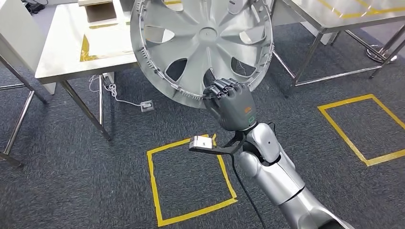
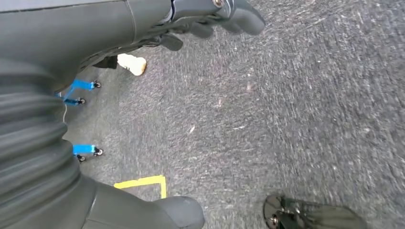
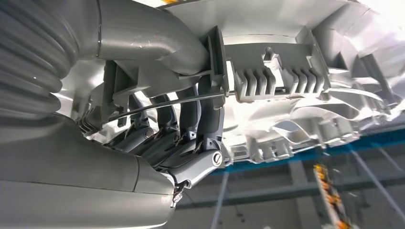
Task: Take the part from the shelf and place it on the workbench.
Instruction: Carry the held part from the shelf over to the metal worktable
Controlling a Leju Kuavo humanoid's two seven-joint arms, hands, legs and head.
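Observation:
The part is a large silver wheel cover [image 1: 203, 43] with curved spokes, held upright in the air in front of me. My right hand [image 1: 228, 101] grips its lower rim, fingers curled over the edge. The right wrist view shows the same fingers [image 3: 191, 129] wrapped round the cover's ribbed inner rim [image 3: 277, 76]. The pale workbench [image 1: 81, 45] stands beyond and to the left of the cover. My left hand [image 2: 210, 19] hangs over the grey carpet with its fingers apart and nothing in it.
A second metal-legged table [image 1: 344, 14] stands at the back right. Yellow tape squares [image 1: 191, 181] [image 1: 367, 126] mark the carpet. A white cable with a socket [image 1: 145, 105] lies under the workbench. Blue wheeled feet [image 2: 86, 86] stand on the carpet in the left wrist view.

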